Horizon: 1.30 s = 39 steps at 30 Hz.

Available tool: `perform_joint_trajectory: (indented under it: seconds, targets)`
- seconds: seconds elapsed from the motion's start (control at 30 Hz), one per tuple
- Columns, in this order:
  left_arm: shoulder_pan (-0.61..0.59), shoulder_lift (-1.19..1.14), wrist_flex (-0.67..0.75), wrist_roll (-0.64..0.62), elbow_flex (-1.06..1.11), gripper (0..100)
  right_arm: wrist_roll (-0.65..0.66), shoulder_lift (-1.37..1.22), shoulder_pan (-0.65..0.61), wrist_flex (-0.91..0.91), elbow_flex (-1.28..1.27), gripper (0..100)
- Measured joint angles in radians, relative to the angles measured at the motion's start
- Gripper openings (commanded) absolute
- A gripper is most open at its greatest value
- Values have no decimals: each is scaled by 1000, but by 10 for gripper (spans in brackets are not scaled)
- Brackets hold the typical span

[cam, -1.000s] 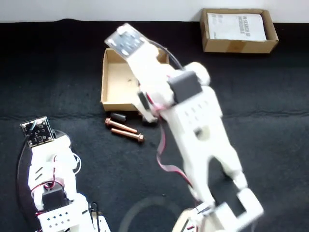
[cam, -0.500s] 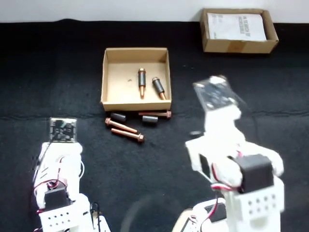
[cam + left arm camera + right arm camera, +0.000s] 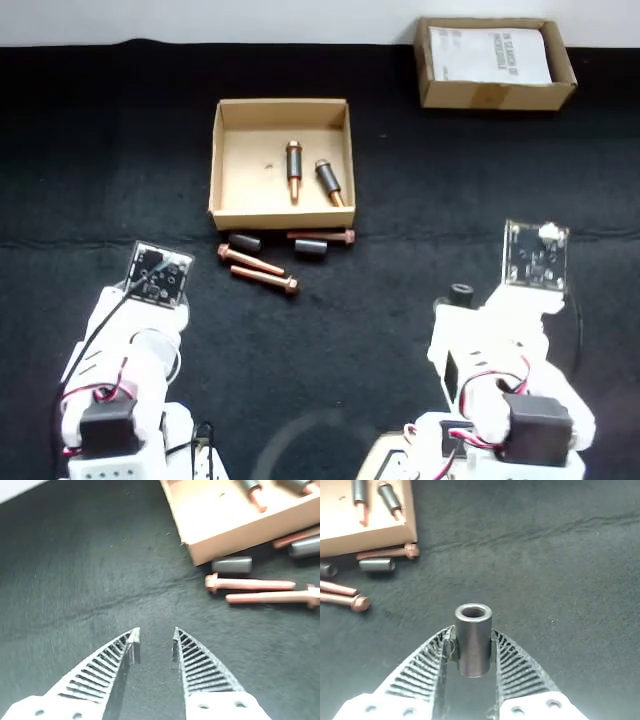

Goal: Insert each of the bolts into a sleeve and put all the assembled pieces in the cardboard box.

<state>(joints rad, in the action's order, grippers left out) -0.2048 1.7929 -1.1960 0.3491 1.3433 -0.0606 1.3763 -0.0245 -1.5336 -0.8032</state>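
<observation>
The cardboard box holds two bolts with sleeves on them. Just in front of it lie a loose sleeve, another sleeve beside a bolt, and two copper bolts. My right gripper is shut on an upright dark sleeve, held at the near right of the table. My left gripper stands open above bare mat, short of a sleeve and two bolts.
A second cardboard box with a white sheet in it sits at the far right. Black cloth covers the table, with free room between the two arms and to the right of the loose parts.
The right arm has drawn back from the front of the box to the near right, holding a sleeve. The left arm's wrist has shifted right, toward the loose parts.
</observation>
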Motion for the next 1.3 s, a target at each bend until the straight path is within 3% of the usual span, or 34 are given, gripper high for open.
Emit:
perform_joint_trajectory:
  seconds: [0.13, 0.33, 0.5, 0.67, 0.93, 1.13, 1.3]
  targets:
    - [15, -132, -34, 64, -89, 123, 0, 78, 38, 64, -101, 6]
    - [26, -520, -35, 195, -282, 123, 0, 130, 63, 107, -146, 6]
    - [92, -845, -40, 287, -483, 123, 0, 133, 64, 109, -149, 6]
    - [209, -1080, -133, 425, -660, 123, 15, 133, 77, 166, -150, 6]
    - [391, -1372, -255, 628, -821, 123, 144, 133, 293, 345, -186, 6]
    - [430, -1545, -262, 758, -879, 123, 170, 133, 480, 477, -276, 6]
    - [428, -1666, -269, 867, -945, 123, 170, 133, 555, 554, -387, 6]
